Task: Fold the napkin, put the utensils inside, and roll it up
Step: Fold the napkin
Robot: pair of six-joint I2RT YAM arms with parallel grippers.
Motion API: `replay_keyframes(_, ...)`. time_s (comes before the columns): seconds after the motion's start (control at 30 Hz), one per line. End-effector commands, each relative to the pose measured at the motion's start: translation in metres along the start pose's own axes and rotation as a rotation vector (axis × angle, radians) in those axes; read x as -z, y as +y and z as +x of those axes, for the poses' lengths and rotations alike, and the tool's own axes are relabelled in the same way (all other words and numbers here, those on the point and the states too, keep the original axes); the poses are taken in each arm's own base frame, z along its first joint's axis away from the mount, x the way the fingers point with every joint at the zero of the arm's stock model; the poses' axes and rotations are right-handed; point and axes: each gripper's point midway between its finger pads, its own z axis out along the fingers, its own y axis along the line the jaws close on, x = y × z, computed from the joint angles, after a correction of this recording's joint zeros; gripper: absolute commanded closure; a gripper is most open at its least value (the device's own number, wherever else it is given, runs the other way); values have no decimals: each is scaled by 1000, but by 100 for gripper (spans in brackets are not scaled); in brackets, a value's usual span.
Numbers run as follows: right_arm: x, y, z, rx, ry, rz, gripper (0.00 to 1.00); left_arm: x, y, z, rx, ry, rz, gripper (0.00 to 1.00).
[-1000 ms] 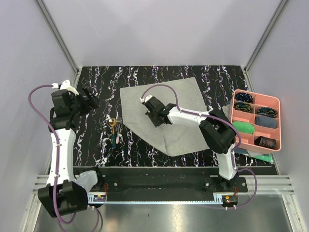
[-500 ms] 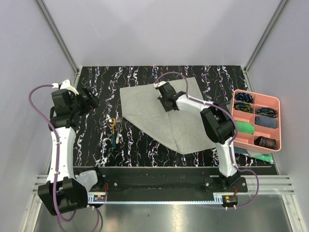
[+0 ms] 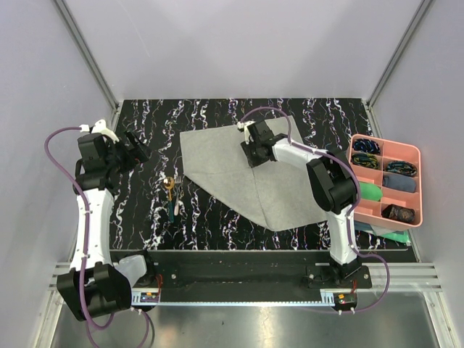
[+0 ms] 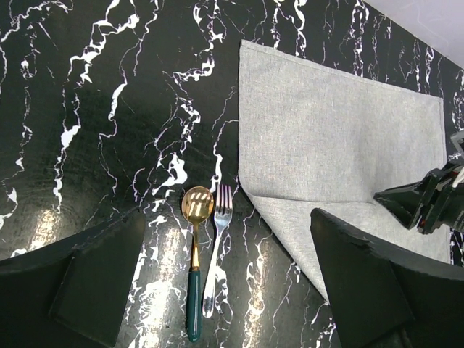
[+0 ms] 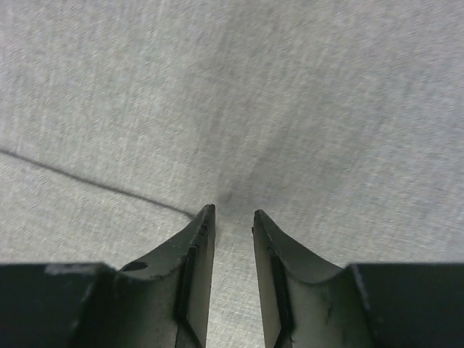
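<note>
From above, the right gripper (image 3: 250, 155) hangs low over the far part of the thin, light grey-green woven cloth napkin (image 3: 239, 190). The napkin lies folded into a slanted, pointed shape on the glossy black, white-veined table (image 3: 145, 225). The risk here is that fabric this limp clings to the pads as they lift, drags the upper layer and spoils the fold. The left gripper (image 3: 138, 148) hovers well off to the side. In the left wrist view its jaws stand wide. Between and just ahead of them lie the small gold-bowled spoon with a slim teal handle (image 4: 193, 239) and the slender, pale-glinting fork (image 4: 217, 232), parallel to each other and just beside the napkin's folded corner. Hard, smooth metal on so slick a top could skate away from a pinch. In the right wrist view the jaws are narrowly apart and hold nothing. A soft pucker sits in the weave at their tips, and the dark fold edge (image 5: 87, 180) runs off to their left.
</note>
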Motion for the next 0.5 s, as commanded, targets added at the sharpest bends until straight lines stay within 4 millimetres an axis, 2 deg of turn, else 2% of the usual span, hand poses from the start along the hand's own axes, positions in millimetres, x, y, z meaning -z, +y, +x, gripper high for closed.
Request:
replay_keyframes(0.0,21,23,-9,-26,-28,-116,63,-1,-8,-7,-3,-31,49,1)
replay_keyframes(0.33,24,32,-3,-31,-13,-164,62,-1,-7,-8,-5,-38,41,1)
replay_keyframes(0.47,30,29,-1,-31,-15,-149,61,0,-7,-8,-4,-37,44,1)
